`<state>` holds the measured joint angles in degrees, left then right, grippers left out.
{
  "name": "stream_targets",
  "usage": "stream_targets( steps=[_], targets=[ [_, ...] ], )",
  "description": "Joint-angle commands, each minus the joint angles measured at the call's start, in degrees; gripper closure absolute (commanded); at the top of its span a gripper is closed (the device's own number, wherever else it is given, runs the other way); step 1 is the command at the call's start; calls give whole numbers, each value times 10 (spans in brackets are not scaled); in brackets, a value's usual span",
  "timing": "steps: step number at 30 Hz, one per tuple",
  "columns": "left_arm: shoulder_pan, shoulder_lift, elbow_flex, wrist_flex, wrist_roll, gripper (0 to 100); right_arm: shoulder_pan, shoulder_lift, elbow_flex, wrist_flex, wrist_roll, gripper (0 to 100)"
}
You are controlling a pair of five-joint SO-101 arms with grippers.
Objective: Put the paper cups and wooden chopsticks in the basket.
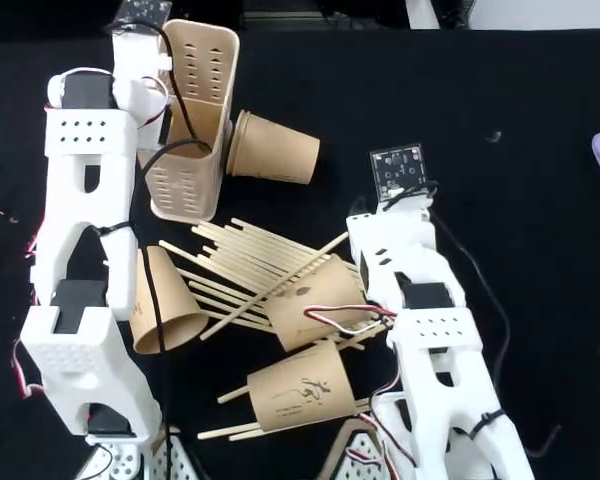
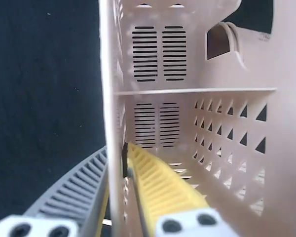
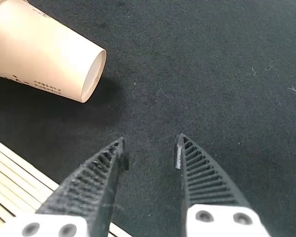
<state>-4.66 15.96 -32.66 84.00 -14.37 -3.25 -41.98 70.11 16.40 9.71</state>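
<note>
The left claw (image 2: 116,153) pinches the basket (image 2: 227,123) wall (yellow finger inside). The right claw (image 3: 149,148) hangs spread over the black tabletop (image 3: 227,74) near a toppled paper cup (image 3: 44,47). Wooden chopsticks (image 1: 250,265) lie heaped between the arms.

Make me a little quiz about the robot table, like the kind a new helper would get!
1. Pick one: how many paper cups lie on the table? A two, B four, C six.
2. True or false: the right jaws are shut on a paper cup.
3. Fill the gap: the left jaws sit one on each side of a wall of the ____.
Key: 1 B. 2 False: they are open above bare table. 3 basket.
</note>
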Motion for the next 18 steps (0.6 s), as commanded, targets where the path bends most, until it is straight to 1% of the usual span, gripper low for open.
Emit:
stream_targets(
  steps=[1, 3, 6, 8, 10, 12, 14, 18],
  targets=[
    [-6, -32, -7, -7, -51, 970, 4, 2, -2, -16, -2, 832],
    [2, -34, -9, -9, -94, 970, 4, 2, -2, -16, -2, 832],
    [10, -34, -9, -9, -185, 970, 4, 2, -2, -16, -2, 832],
    [12, -33, -9, -8, -233, 970, 4, 2, -2, -16, -2, 832],
    [13, -33, -9, -8, -258, 970, 4, 2, -2, -16, -2, 832],
    [15, -36, -10, -11, -267, 970, 4, 2, -2, -16, -2, 832],
    [26, -37, -11, -11, -268, 970, 4, 2, -2, -16, -2, 832],
    [47, -33, -31, -7, -305, 970, 4, 2, -2, -16, -2, 832]
  ],
)
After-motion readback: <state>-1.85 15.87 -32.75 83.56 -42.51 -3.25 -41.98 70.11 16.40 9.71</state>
